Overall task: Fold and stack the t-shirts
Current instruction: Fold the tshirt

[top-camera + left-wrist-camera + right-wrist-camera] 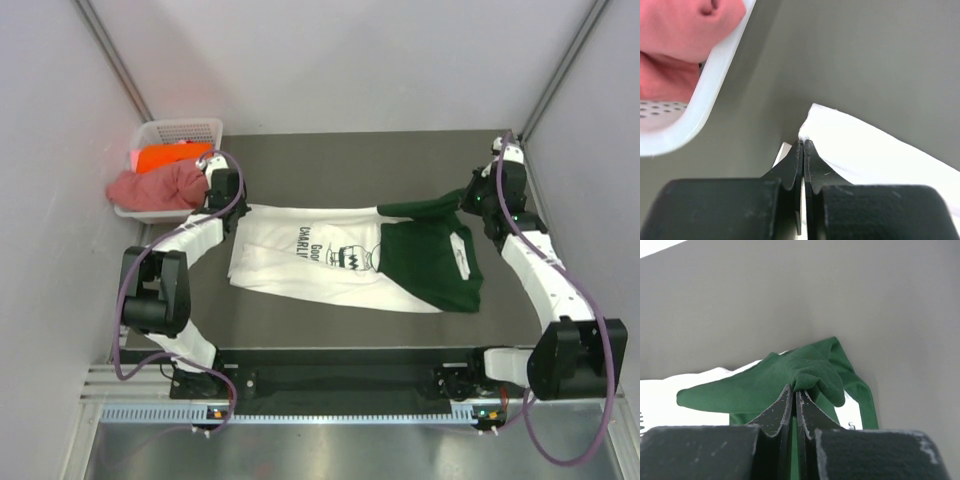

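- While the white-and-green t-shirt (330,262) lies spread across the middle of the bench (350,160), print up and green cloth covering its right end, two more wait at far left. A pink t-shirt (155,187) slumps over the rim of a white basket (190,128), and an orange t-shirt (172,156) sits inside it.
- The left claw (803,143), fingers together, nips the far-left corner of the white cloth, just beside the basket. Only a thin edge of fabric shows at the tips, so the hold looks slight. A quick lift could pull the corner free and leave that side flat on the bench.
- The pink t-shirt hangs near this arm. A wide sweep could snag it or nudge the basket.
- Between the two claws runs the shirt's far edge. If they do not rise and travel together, the fold will likely land skewed or bunch across the print. Pulling apart too hard could also strip the cloth from the weaker grip.
- The right claw (795,389) is clamped on a bunched lump of green cloth at the far-right corner, a sleeve by the look of it. How many layers it has caught cannot be told. If it holds more than one, a lift may drag the green panel along and spoil its lie.
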